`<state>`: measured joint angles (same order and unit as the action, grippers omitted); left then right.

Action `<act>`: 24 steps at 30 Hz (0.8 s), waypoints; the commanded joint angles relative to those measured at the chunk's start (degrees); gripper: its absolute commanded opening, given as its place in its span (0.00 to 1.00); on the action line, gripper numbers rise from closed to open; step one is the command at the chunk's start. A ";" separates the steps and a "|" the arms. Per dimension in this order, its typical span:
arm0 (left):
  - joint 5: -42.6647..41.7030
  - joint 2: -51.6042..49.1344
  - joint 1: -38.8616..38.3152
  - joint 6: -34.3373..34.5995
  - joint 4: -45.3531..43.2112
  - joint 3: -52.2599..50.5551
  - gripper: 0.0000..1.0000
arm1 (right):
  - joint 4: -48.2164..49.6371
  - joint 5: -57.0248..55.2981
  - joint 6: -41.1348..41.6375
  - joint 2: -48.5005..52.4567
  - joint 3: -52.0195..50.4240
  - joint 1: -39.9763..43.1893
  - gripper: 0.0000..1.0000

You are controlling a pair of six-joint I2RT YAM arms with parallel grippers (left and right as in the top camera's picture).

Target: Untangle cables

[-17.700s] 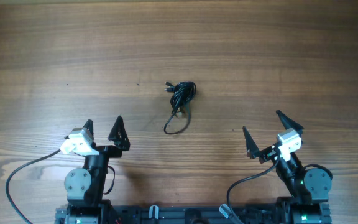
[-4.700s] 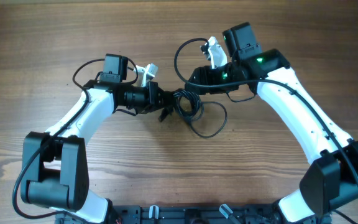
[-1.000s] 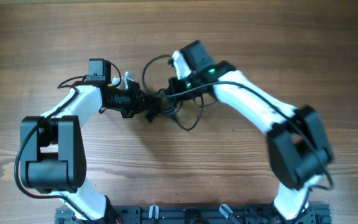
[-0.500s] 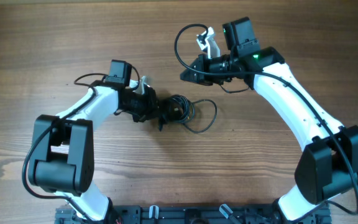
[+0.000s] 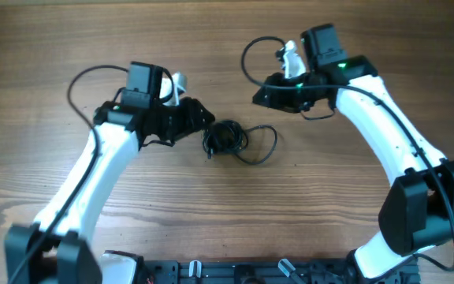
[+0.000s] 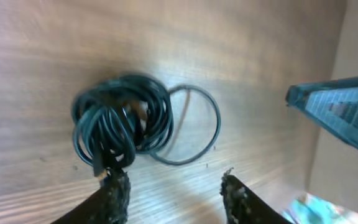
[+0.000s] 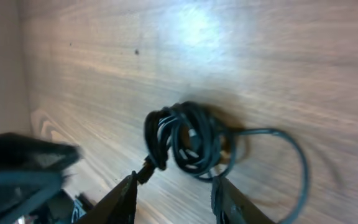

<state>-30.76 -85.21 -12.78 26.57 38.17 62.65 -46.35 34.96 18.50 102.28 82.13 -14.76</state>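
Note:
The cables (image 5: pixel 225 140) lie on the wooden table as a small tight black bundle, with one loose loop (image 5: pixel 265 147) trailing to the right. My left gripper (image 5: pixel 202 118) hovers just up-left of the bundle, open and holding nothing. My right gripper (image 5: pixel 258 96) is open and hangs up-right of the bundle, apart from it. In the left wrist view the bundle (image 6: pixel 120 121) sits ahead of the open left gripper (image 6: pixel 173 190), with a plug end near one fingertip (image 6: pixel 115 190). In the right wrist view the bundle (image 7: pixel 188 140) lies just beyond the open right gripper (image 7: pixel 174 193).
The wooden table (image 5: pixel 53 47) stretches bare all round the bundle. Both arm bases stand at the front edge (image 5: pixel 227 272). The other arm shows blurred at the right of the left wrist view (image 6: pixel 340 106) and at the left of the right wrist view (image 7: pixel 17 168).
Both grippers have opened and let go of the cables. The left gripper has drawn back up off the bundle; the right arm has shifted right. The bundle rests on the table.

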 commanded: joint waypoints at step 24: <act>21.68 -15.43 -12.72 15.08 -8.83 0.68 0.31 | -1.09 1.05 -6.51 -2.32 0.52 1.29 0.56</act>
<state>-10.24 -100.18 -25.15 41.12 30.41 62.81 -47.37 35.94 13.30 101.67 82.13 -13.30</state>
